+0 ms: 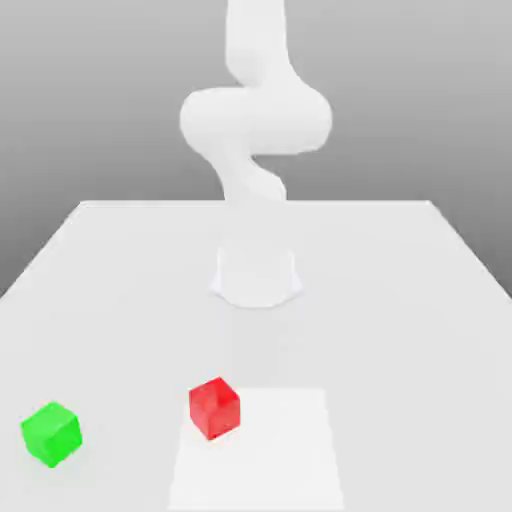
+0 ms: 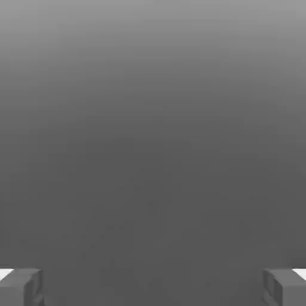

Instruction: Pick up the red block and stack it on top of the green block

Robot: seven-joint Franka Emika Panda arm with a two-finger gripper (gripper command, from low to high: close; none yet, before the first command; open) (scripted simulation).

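Red block [image 1: 215, 408] sat apart from green block [image 1: 52, 434]. Nothing stacked. My claw [image 2: 153, 288] was wide apart, empty. Grab, lift, stack all left.

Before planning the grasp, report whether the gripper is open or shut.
Open: in the hand view the gripper has its two fingers far apart, with nothing between them.

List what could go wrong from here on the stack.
The red block sits turned at an angle, so the open gripper might catch its corners and twist it. The green block is angled too, so a misaligned placement could topple the stack. It also lies well off to the exterior view's left, so the carry may allow some slip.
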